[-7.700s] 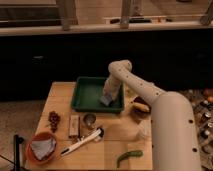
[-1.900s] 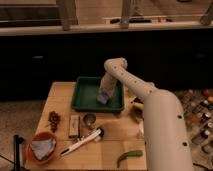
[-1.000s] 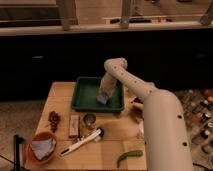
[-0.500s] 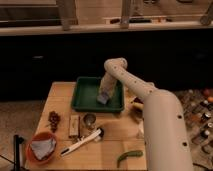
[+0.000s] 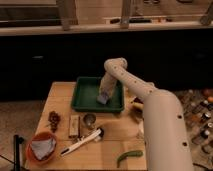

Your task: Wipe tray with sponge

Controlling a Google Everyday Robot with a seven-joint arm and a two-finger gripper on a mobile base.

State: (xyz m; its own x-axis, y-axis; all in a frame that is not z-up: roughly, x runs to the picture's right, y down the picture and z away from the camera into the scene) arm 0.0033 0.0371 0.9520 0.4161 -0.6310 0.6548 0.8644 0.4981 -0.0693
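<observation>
Nothing has shifted since half a second ago: gripper (image 5: 103, 96) remains pressed over the sponge (image 5: 102, 99) inside the green tray (image 5: 82, 102), centre frame; grip state indiscernible.

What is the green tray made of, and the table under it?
The green tray looks like plastic: one even colour, smooth, with a moulded raised rim. The table looks like light wood, pale tan and matte, though no grain shows. The claw is down inside the tray, over a grey sponge.
</observation>
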